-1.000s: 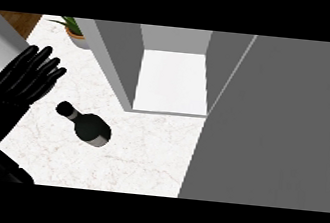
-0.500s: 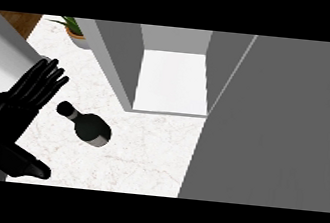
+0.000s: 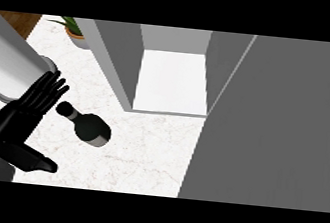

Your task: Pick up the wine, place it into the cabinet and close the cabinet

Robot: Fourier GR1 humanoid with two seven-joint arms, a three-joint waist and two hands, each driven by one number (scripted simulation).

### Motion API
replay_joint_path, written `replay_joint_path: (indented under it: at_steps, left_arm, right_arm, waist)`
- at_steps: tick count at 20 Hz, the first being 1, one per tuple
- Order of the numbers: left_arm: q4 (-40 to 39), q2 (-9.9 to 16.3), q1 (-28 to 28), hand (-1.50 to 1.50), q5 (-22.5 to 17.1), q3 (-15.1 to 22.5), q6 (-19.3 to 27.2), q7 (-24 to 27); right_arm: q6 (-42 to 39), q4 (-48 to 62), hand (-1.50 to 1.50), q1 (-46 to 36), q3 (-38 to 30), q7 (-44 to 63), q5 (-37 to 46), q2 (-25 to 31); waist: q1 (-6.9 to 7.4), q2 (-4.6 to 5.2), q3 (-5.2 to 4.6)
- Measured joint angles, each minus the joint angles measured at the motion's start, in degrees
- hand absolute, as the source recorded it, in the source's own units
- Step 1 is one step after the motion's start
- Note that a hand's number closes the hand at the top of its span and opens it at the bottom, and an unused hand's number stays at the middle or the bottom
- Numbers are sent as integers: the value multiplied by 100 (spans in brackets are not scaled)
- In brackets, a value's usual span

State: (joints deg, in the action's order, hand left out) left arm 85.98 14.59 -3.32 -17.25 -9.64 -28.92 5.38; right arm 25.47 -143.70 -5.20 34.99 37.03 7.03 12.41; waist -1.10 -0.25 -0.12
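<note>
Movement: our left hand [image 3: 21, 114] has slid down and rightward since the earlier frames, drawing closer to the wine [image 3: 87, 125].
Left hand: we see it open, fingers straight and pointing up-right, thumb stretched out toward the lower edge; the fingertips lie just beside the bottle's neck, and we cannot tell whether they touch it.
Right hand: we do not see it.
Wine: a dark bottle standing on the bench [image 3: 141, 156], between our hand and the cabinet [image 3: 169, 81], near the cabinet's front edge but apart from it.
Cabinet: open, its pale floor bare, its grey left wall ending above the bottle.
Door: the cabinet door [image 3: 278, 124] stands wide, filling the view's right side.
Open room: bare bench lies below the cabinet's threshold and right of the bottle.
Far corner: a potted plant [image 3: 76, 30] sits at the bench's upper edge, beside the cabinet wall.
</note>
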Motion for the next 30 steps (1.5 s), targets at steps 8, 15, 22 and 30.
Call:
replay_joint_path:
  at_steps: [8,15,22,30]
  left_arm:
    - [-1064,-16,-265,-150,539,32,-107,705]
    - [-2072,-33,-437,-150,1046,42,-73,1535]
    - [-3363,53,-916,-150,1438,14,-129,2374]
    - [-4735,5,-1415,-150,1631,97,-297,2768]
  right_arm:
    - [238,5,-150,-157,109,125,40,166]
    - [404,1,-150,-164,210,77,62,352]
    - [535,26,-150,-263,255,30,59,444]
    - [661,66,-150,-343,293,13,46,573]
  waist:
    - [-24,1,0]
    - [-29,3,-1]
    - [-37,14,-1]
    - [-68,23,-5]
